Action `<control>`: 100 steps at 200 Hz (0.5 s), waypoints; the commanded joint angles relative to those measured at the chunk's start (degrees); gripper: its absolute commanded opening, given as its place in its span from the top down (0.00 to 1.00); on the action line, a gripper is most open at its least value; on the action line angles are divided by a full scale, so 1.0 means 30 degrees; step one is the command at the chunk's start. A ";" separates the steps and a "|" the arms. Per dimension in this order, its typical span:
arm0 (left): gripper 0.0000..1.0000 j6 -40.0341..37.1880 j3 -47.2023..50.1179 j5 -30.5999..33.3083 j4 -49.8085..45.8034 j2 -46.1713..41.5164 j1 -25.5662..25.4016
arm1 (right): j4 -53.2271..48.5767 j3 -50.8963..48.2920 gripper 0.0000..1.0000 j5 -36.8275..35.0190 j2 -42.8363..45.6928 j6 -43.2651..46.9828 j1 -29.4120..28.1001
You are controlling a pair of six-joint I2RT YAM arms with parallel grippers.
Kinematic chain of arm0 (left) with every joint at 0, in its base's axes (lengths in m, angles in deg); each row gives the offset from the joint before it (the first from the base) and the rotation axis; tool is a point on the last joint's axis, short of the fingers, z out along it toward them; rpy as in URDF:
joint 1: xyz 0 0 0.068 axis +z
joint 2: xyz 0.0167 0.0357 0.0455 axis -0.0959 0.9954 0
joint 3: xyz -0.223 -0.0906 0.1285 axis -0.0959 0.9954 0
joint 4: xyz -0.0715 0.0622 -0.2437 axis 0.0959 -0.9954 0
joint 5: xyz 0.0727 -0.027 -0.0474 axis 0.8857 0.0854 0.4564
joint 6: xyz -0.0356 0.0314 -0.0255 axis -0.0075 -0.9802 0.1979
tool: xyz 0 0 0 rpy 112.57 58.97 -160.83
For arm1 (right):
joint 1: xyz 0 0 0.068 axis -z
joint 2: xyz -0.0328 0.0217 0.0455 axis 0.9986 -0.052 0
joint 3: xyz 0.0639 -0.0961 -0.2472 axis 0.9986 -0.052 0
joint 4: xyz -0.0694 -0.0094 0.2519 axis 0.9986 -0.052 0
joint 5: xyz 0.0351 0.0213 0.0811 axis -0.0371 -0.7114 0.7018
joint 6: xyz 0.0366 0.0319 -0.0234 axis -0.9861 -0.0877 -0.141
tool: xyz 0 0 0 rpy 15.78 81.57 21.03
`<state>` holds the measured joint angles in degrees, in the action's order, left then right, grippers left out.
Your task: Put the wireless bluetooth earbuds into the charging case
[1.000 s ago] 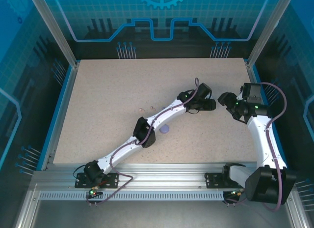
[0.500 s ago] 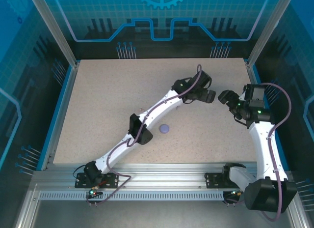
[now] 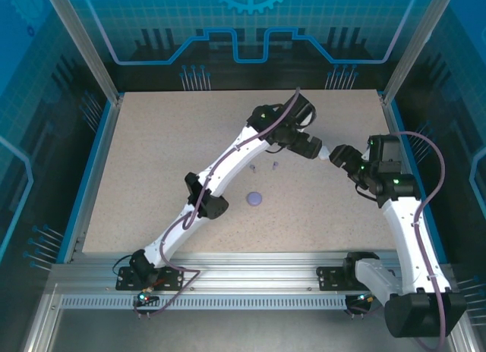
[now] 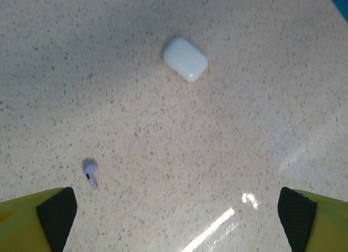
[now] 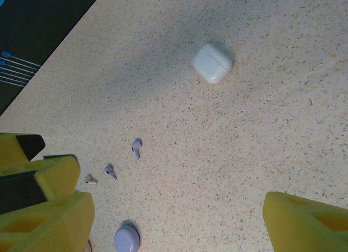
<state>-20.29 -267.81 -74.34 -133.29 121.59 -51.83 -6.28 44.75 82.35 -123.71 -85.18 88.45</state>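
Left end effector, right end effector apart; two cases, two purple buds, perhaps pink bud.

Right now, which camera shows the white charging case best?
Left wrist: the white charging case lies closed, whole and largest there. Right wrist shows it whole too, slightly smaller. In top external it is a tiny pale speck at best.

The bottom edge cuts off the fingers of my left gripper; I see their black-padded tips and no more. At my right wrist, the purple case is cut by the lower edge. From above, two earbuds are too small to tell the colour.
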 commanded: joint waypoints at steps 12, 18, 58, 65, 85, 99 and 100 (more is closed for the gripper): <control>0.01 -0.1035 0.0125 -0.1687 -0.1263 -0.2711 0.0339 | -0.0191 -0.0657 0.18 -0.0342 0.0618 0.0039 -0.0243; 0.01 -0.1121 0.0426 -0.1637 -0.1262 -0.3095 0.0432 | -0.0080 -0.0730 0.18 -0.0305 0.0626 0.0016 -0.0262; 0.01 -0.2041 0.4565 -0.1373 -0.0714 -0.6842 0.1205 | 0.0529 -0.0657 0.18 -0.0107 0.0174 -0.0158 -0.0501; 0.01 -0.2231 0.5246 -0.1160 -0.0603 -0.7463 0.1321 | 0.0653 -0.0647 0.18 -0.0142 0.0114 -0.0225 -0.0637; 0.01 -0.2903 0.6890 -0.0372 -0.0398 -0.9064 0.1473 | 0.0950 -0.0662 0.18 -0.0328 -0.0068 -0.0377 -0.1125; 0.01 -0.3229 0.7813 0.0071 -0.0256 -0.9970 0.1602 | 0.1009 -0.0676 0.18 -0.0627 -0.0241 -0.0408 -0.1611; 0.01 -0.3253 0.7897 0.0095 -0.0238 -1.0036 0.1608 | 0.1013 -0.0676 0.18 -0.0649 -0.0247 -0.0408 -0.1645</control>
<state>-26.41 -248.34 -76.53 -134.54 95.93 -47.55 -4.78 42.63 81.92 -123.79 -85.45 85.98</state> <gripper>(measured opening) 0.986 0.821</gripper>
